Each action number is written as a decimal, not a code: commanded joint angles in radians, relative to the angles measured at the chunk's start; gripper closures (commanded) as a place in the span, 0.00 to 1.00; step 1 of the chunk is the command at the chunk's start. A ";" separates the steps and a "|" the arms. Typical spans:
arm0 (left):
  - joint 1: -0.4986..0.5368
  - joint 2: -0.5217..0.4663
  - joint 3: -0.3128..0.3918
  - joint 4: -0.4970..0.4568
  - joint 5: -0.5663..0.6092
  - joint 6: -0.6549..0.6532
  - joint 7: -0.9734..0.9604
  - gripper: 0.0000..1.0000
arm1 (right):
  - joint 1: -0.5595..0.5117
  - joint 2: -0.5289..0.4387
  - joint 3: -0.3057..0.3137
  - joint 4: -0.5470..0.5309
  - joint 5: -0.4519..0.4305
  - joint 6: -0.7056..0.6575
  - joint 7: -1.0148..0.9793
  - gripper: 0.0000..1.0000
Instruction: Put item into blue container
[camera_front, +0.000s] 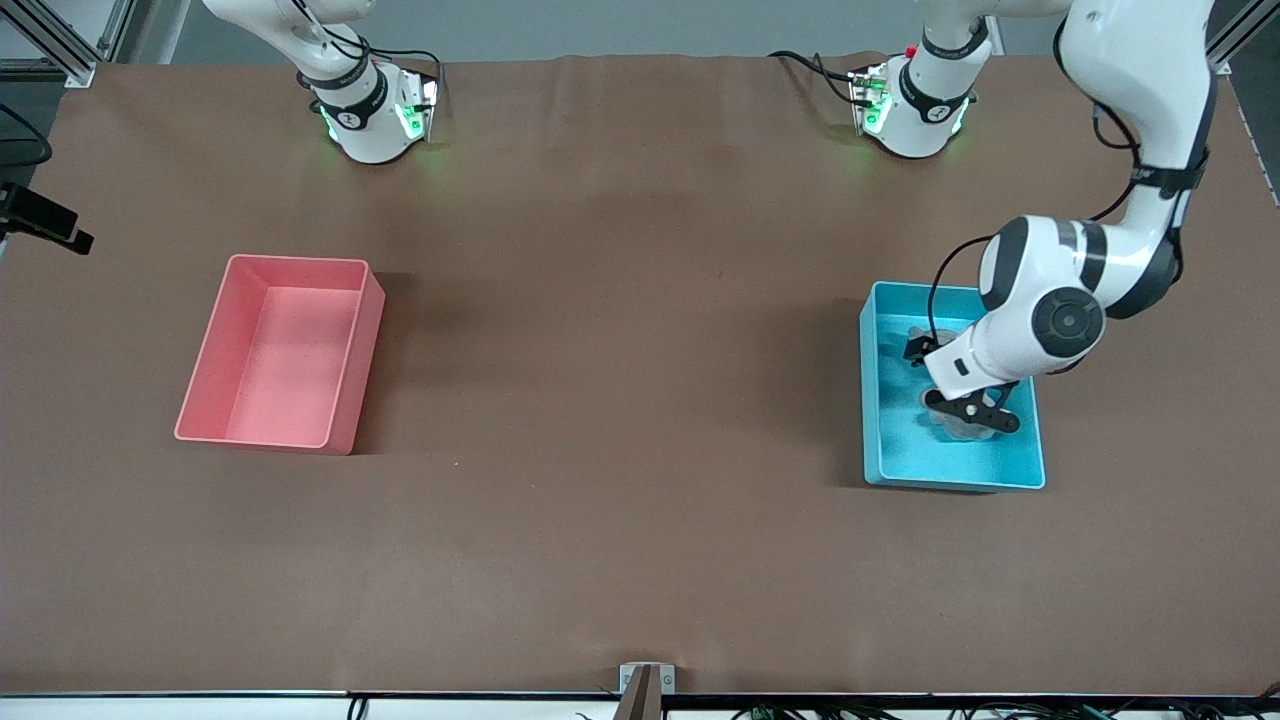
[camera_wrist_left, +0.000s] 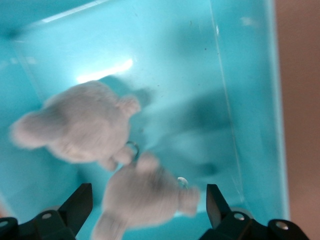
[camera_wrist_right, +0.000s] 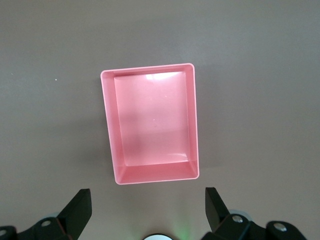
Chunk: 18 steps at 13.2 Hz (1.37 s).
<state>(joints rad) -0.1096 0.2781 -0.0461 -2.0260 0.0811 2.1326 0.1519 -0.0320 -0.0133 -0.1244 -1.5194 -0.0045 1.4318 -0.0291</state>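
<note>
The blue container (camera_front: 872, 400) stands at the left arm's end of the table. Two grey plush toys lie in the blue container (camera_wrist_left: 200, 75): one (camera_wrist_left: 80, 125) on its floor, the other (camera_wrist_left: 145, 200), blurred, below the spread fingers of my left gripper (camera_wrist_left: 148, 195), touching neither. My left gripper (camera_front: 968, 415) is open, above the container, over the grey toys (camera_front: 945, 427). The second toy (camera_front: 915, 335) is partly hidden by the arm. My right gripper (camera_wrist_right: 145, 197) waits open and empty, high over the table beside the pink bin (camera_wrist_right: 152, 120).
The pink bin (camera_front: 285, 350), with nothing in it, stands at the right arm's end of the table. Brown table surface (camera_front: 620, 350) lies between the two bins. A small bracket (camera_front: 645, 685) sits at the table edge nearest the front camera.
</note>
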 joint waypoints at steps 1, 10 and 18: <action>0.011 -0.138 -0.009 -0.019 0.005 -0.077 -0.006 0.00 | -0.063 -0.045 0.071 -0.044 -0.008 0.009 -0.026 0.00; 0.013 -0.375 0.000 0.109 -0.070 -0.376 -0.037 0.00 | 0.047 -0.045 -0.012 -0.044 -0.011 0.010 -0.025 0.00; 0.128 -0.365 0.000 0.351 -0.070 -0.514 -0.078 0.00 | 0.050 -0.045 -0.012 -0.042 -0.011 0.007 -0.018 0.00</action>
<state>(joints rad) -0.0146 -0.1045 -0.0416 -1.7545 0.0286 1.6486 0.0799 0.0069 -0.0211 -0.1284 -1.5229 -0.0045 1.4343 -0.0457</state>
